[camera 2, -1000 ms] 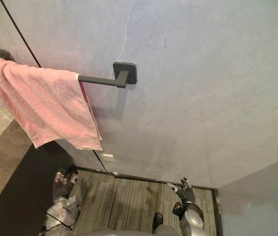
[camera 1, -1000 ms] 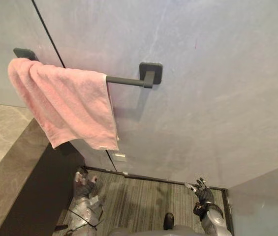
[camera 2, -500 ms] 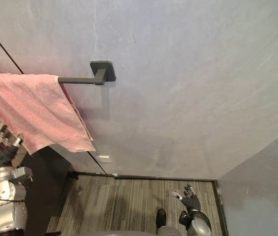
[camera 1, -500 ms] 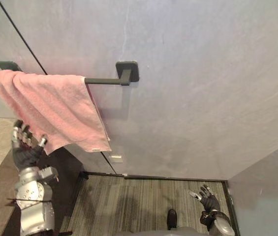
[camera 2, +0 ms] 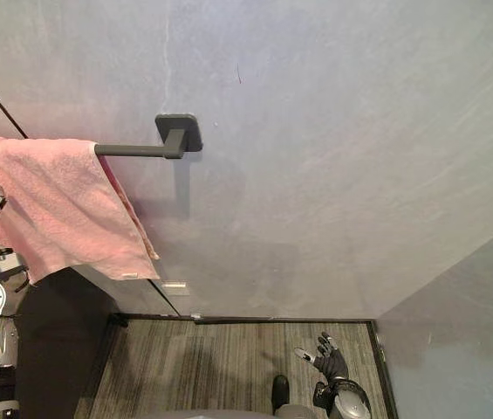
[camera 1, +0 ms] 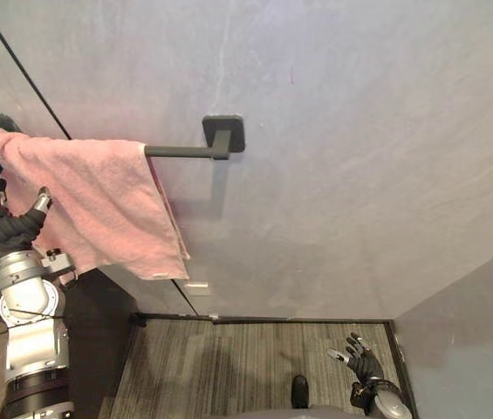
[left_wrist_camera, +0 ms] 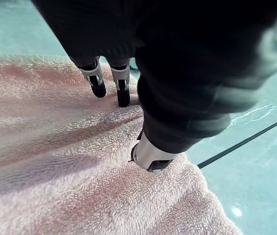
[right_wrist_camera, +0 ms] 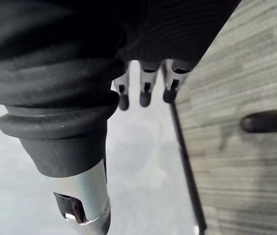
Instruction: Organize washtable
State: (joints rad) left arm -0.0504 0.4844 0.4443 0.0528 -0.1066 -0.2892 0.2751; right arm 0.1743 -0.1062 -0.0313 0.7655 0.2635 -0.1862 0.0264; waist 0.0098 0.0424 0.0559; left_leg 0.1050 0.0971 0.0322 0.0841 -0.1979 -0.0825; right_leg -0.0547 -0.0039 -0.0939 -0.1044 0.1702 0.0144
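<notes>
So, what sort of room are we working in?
Probably a bathroom or washroom: a pink towel hangs over a dark bar fixed to a smooth grey wall.

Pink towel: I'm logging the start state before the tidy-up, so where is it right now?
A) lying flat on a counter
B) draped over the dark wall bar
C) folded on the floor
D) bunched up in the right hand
B: the pink towel hangs over the dark wall bar, with the left hand up against its hanging face, while the right hand is low, open and holding nothing.
</notes>
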